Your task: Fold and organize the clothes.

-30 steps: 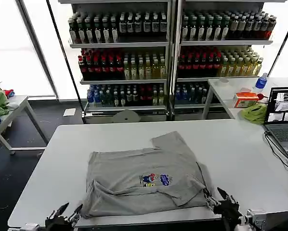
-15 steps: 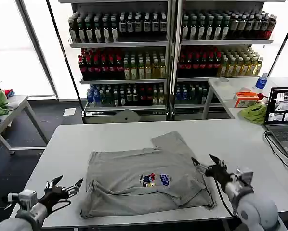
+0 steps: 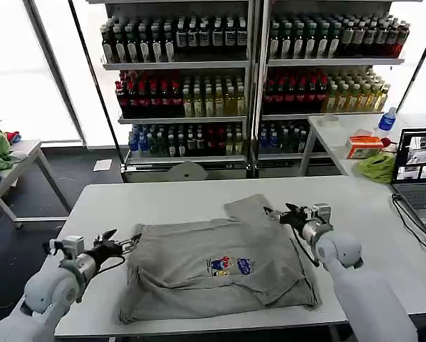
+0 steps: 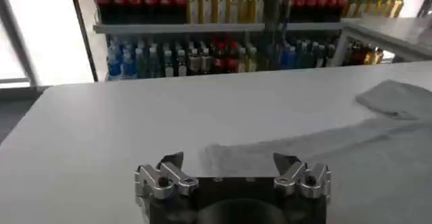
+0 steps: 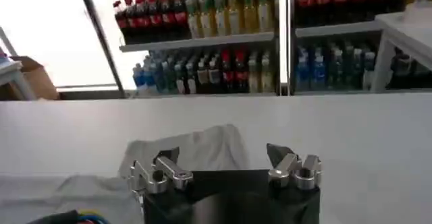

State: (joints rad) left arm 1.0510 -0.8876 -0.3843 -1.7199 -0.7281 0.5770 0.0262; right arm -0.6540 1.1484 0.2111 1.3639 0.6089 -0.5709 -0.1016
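Behind the T-shirt (image 3: pixel 216 267) — bottle shelves (image 3: pixel 248 78).

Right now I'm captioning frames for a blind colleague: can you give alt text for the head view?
A light grey T-shirt lies partly folded on a white table, with the left gripper open at its left edge and the right gripper open at its upper right. Behind stand shelves of bottled drinks.

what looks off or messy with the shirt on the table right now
The grey T-shirt lies askew and only partly folded on the white table: one sleeve sticks out toward the far side, and the near left edge is bunched and rumpled. The left gripper and right gripper sit open at its upper corners.
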